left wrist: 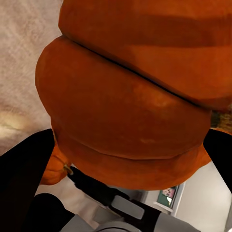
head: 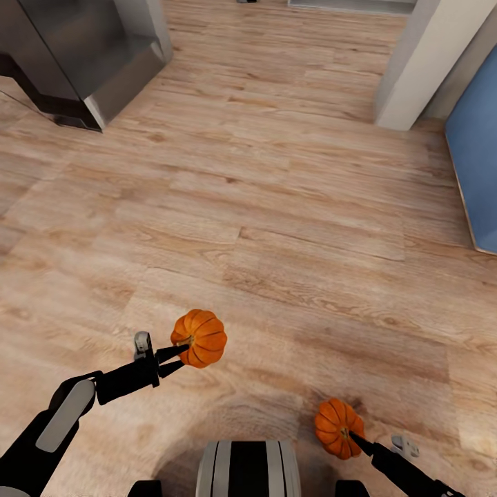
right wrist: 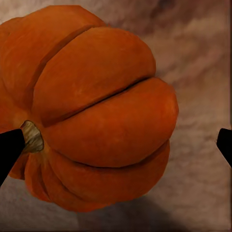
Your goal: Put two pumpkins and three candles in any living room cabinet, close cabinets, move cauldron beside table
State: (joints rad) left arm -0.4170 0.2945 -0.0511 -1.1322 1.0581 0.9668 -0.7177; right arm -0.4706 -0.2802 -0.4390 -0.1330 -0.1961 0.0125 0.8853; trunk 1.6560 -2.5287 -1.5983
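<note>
Two orange ribbed pumpkins are in view over the wooden floor. My left gripper (head: 177,353) is shut on one pumpkin (head: 200,338), held up ahead of my left arm. In the left wrist view this pumpkin (left wrist: 130,101) bulges between both black fingers (left wrist: 24,179). The second pumpkin (head: 337,426) is at the tip of my right gripper (head: 353,437), low by my base. In the right wrist view that pumpkin (right wrist: 92,111) has one fingertip (right wrist: 9,150) against its stem. The other fingertip (right wrist: 225,144) stands a gap away from it. The second pumpkin (left wrist: 53,169) also appears in the left wrist view.
A steel-grey appliance (head: 90,55) stands at the far left. A white wall corner (head: 424,69) and a blue panel (head: 476,152) close the far right. Open wooden floor (head: 262,207) stretches ahead between them. My base (head: 248,469) is at the near edge.
</note>
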